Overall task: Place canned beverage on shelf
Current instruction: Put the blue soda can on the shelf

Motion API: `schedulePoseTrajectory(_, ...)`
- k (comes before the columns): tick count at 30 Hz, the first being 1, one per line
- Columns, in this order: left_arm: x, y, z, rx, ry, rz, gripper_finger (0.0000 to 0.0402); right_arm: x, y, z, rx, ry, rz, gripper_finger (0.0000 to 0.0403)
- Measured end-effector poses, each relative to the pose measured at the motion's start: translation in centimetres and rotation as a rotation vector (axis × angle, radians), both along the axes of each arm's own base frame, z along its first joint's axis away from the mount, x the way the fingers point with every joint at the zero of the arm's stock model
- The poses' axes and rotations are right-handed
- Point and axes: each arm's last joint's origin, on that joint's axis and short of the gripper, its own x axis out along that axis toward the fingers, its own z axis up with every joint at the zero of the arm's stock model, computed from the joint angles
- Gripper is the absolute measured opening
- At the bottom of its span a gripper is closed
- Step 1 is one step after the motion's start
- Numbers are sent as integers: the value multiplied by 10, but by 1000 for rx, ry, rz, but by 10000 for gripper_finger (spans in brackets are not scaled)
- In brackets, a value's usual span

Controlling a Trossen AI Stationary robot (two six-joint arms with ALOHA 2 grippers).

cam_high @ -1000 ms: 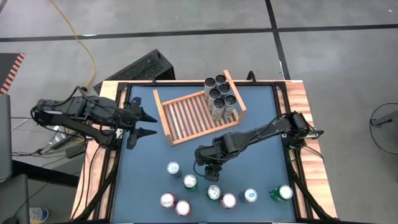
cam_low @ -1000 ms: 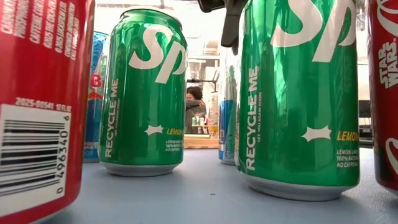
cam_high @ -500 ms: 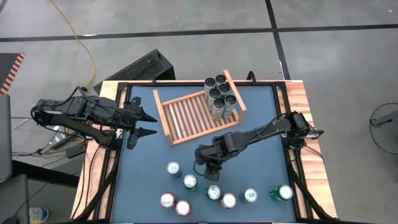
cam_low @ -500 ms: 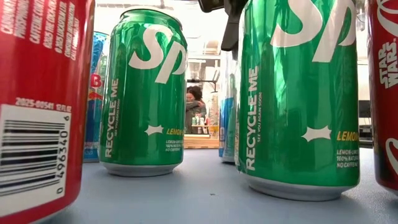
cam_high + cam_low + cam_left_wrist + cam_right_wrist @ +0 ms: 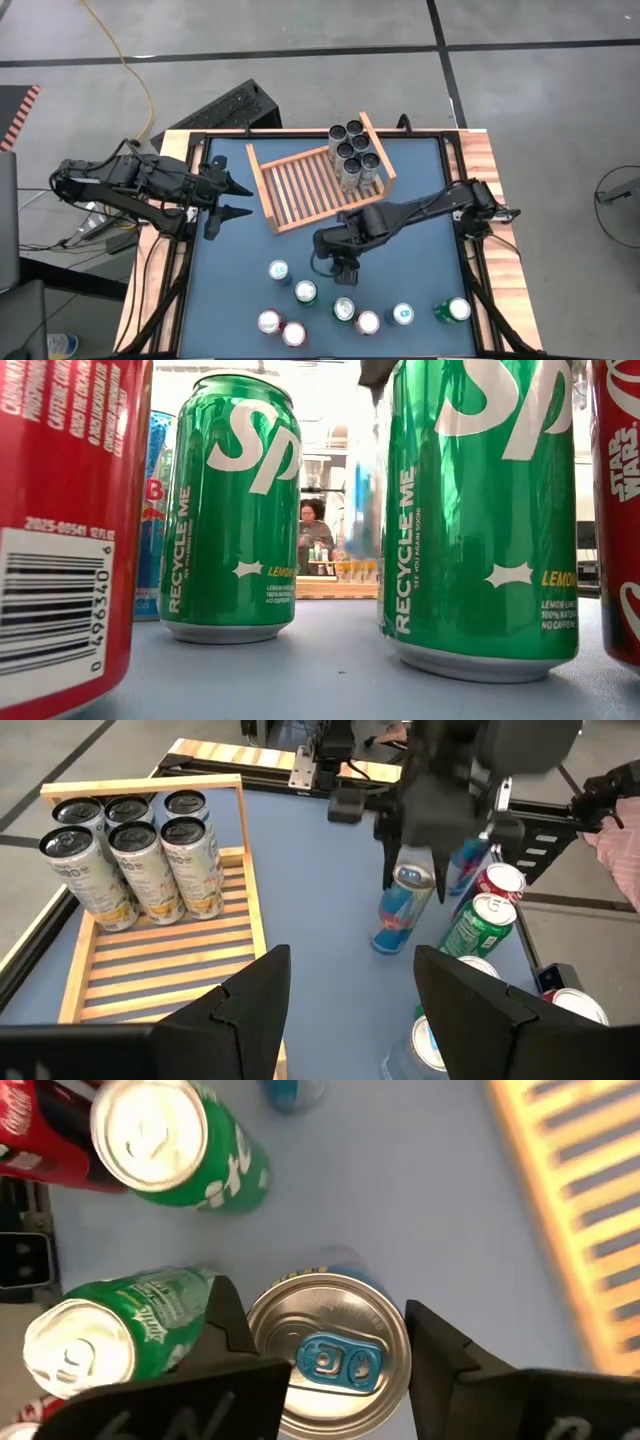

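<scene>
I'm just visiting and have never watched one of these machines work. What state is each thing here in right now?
Right gripper: shut on the blue can.
Blue can: held, tilted, off the table.
Left gripper: open, empty, waiting at the table's left side.
Shelf: six cans upright at one end, the rest bare.
Table cans: upright, waiting.

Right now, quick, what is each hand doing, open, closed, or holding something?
Left hand: open, empty, waiting at the table's left edge.
Right hand: closed on a blue can, lifted off the table.

Shelf (image 5: 300, 190) slats bare beside cans (image 5: 352, 152)
</scene>
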Motion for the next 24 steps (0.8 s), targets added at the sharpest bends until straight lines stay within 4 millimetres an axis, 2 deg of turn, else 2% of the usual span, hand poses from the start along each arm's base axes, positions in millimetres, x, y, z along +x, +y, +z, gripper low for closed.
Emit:
schedulePoseTrajectory(5,0,0,0,24,1,-11,201,-4,-15,29,-170,-24,143,109)
schedulePoseTrajectory(10,2,0,0,50,-1,-22,201,1,-47,44,-262,-58,217,109)
schedulePoseTrajectory(14,9,-2,-4,74,24,-39,201,7,-84,44,-309,-55,229,110)
schedulePoseTrajectory(20,20,-1,-10,97,59,-35,201,21,-138,30,-367,-30,243,110)
schedulePoseTrajectory(24,21,2,-10,100,60,-15,201,28,-164,20,-374,-24,260,110)
